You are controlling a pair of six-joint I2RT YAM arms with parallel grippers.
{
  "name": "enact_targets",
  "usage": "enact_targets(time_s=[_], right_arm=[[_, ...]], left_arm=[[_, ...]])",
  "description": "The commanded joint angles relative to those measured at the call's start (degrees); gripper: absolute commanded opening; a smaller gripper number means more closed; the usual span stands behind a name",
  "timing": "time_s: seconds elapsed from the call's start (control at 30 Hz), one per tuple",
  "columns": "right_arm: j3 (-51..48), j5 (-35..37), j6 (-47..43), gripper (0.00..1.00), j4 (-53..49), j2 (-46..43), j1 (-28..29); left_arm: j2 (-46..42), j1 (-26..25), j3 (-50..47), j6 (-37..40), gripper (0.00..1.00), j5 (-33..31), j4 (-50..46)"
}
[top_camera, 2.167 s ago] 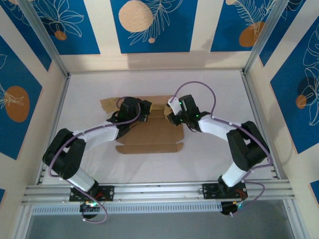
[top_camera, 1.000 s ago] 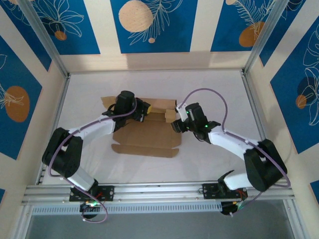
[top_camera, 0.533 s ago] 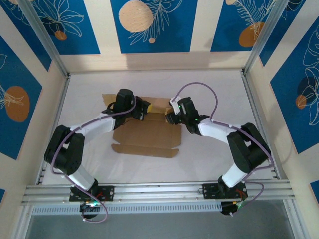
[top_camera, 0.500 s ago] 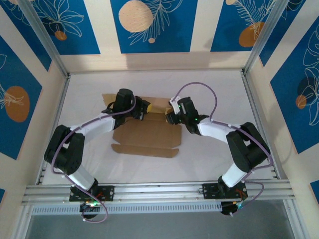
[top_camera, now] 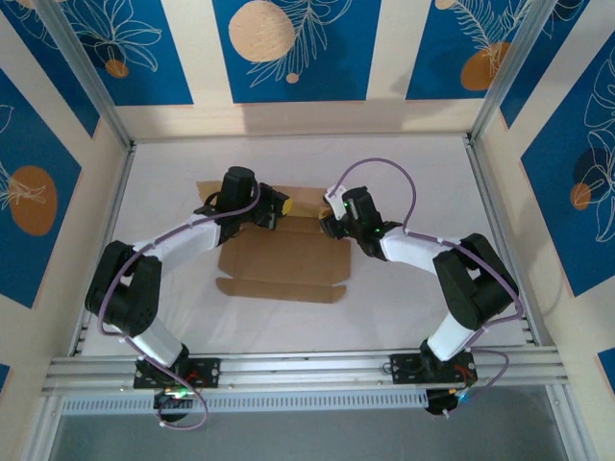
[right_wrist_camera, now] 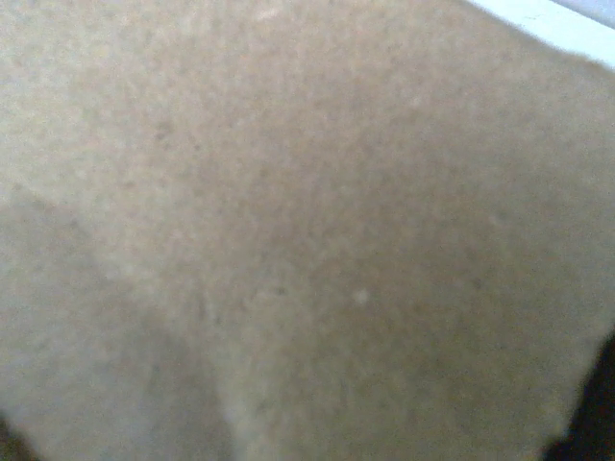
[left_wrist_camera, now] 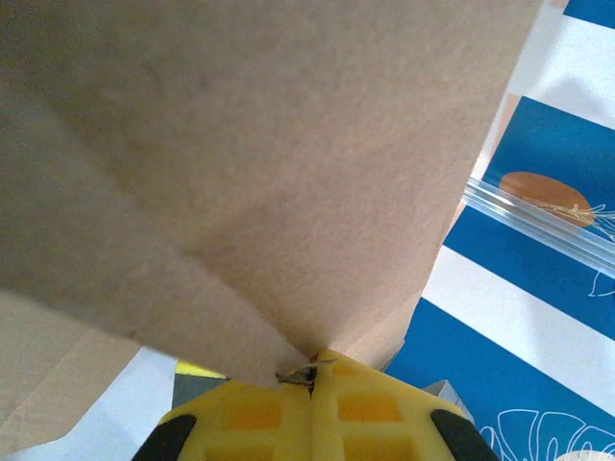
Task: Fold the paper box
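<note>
The walls (top_camera: 288, 48) are the biggest thing: blue & cream stripes w/ orange balls & white leaf drawings. Next is the white table (top_camera: 413, 173), w/ a metal rail (top_camera: 307, 367) along its near edge.

The paper box (top_camera: 283, 257) lies about mid table, a bit to the left, btw the two arms. It is plain brown cardboard, the same colour all over. It is not a box shape yet, just an open sheet. The big flat part lies on the table. A thin flap w/ small notches runs along the near edge. The far strip is lifted up off the table. The long side goes left to right across the table. In the top view the near edge tips a tiny bit, w/ the right end nearer the rail.

The left arm (top_camera: 183, 245) is white & black & bends in from the left. The right arm (top_camera: 423, 252) bends in from the right. Both reach to the far strip of the box.

The left gripper (left_wrist_camera: 312, 376) is at the far strip, left of mid. Its yellow fingers (left_wrist_camera: 259, 418) are pressed together, w/ a fold of the cardboard pinched in the crack btw them. The lifted flap stands very close to the left wrist cam.

The right gripper (top_camera: 328, 224) is at the far right corner of the box. Brown cardboard sits right up against the right wrist cam, all blurry. Its fingers are apart.

A thin purple cable (top_camera: 384, 165) loops over the right arm.
</note>
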Motion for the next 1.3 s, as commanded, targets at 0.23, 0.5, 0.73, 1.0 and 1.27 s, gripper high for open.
enact_targets(time_s=[0.23, 0.5, 0.73, 1.0, 1.27], right_arm=[[-5.7, -9.0, -4.6, 0.67, 9.1, -4.3, 1.3], [-8.7, -11.0, -4.6, 0.69, 10.6, -7.1, 1.1], [-9.6, -14.3, -2.8, 0.59, 10.5, -8.1, -0.2], [-4.1, -7.2, -1.7, 0.58, 8.4, -3.3, 1.8], [0.0, 4.4, -3.4, 0.57, 7.9, 2.1, 5.5]], left_arm=[[0.1, 0.4, 0.0, -4.0, 0.00, 4.4, -5.1], [-0.8, 1.1, 0.6, -3.4, 0.00, 4.1, -6.6], [-1.8, 1.4, -0.3, -3.3, 0.00, 3.9, -6.7], [-3.4, 1.1, -0.9, -4.0, 0.00, 4.0, -7.0], [-4.3, 0.9, -1.2, -5.0, 0.00, 4.3, -7.0]])
